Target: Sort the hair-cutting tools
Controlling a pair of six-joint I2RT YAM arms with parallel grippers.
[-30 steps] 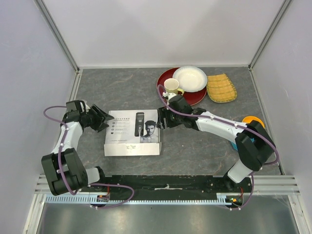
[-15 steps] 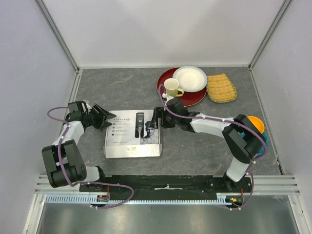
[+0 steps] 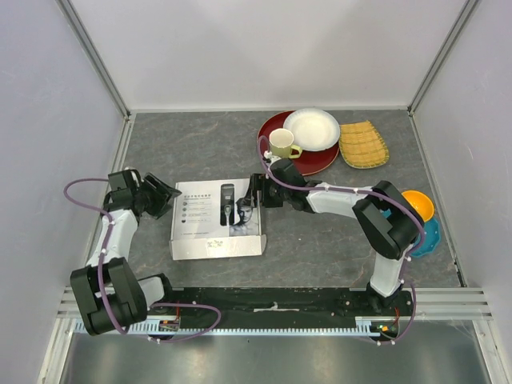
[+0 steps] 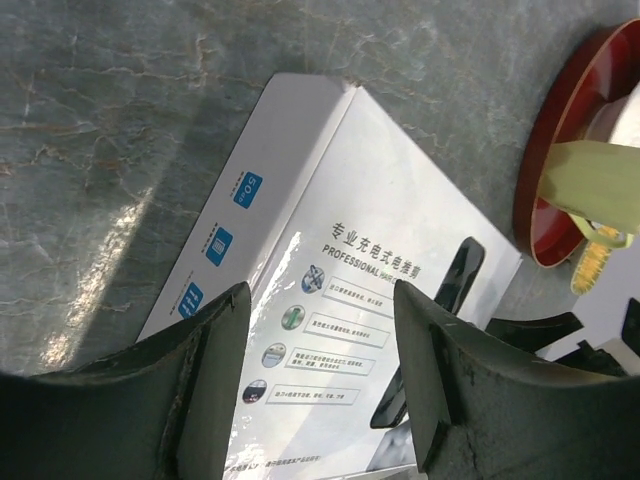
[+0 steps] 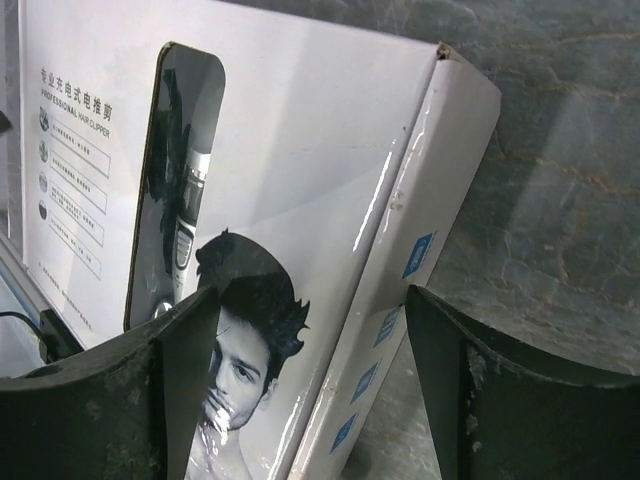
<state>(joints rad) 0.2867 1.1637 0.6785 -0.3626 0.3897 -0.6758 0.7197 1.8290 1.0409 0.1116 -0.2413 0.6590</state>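
Observation:
A shut white box [image 3: 216, 234] lies flat left of the table's middle. Of the hair-cutting tools, only a black-and-silver clipper [image 5: 182, 190] shows in a dark panel on the lid; I cannot tell whether it is real or printed. My left gripper [image 3: 164, 196] is open at the box's left edge, only one fingertip reaching the printed lid [image 4: 340, 220]. My right gripper [image 3: 258, 192] is open at the box's right edge. In the right wrist view it [image 5: 312, 300] straddles the side wall [image 5: 400, 230], one finger over the lid, one over the table.
At the back right a yellow mug [image 3: 282, 142] and a white bowl [image 3: 312, 128] sit on a red plate [image 3: 320, 162], with a bamboo tray [image 3: 362, 144] beside them. An orange bowl [image 3: 419, 202] and a blue one [image 3: 430, 237] lie at the right edge.
My right gripper has slid left from beside the box onto its right edge. The left arm has shifted its elbow, with its gripper staying by the left edge.

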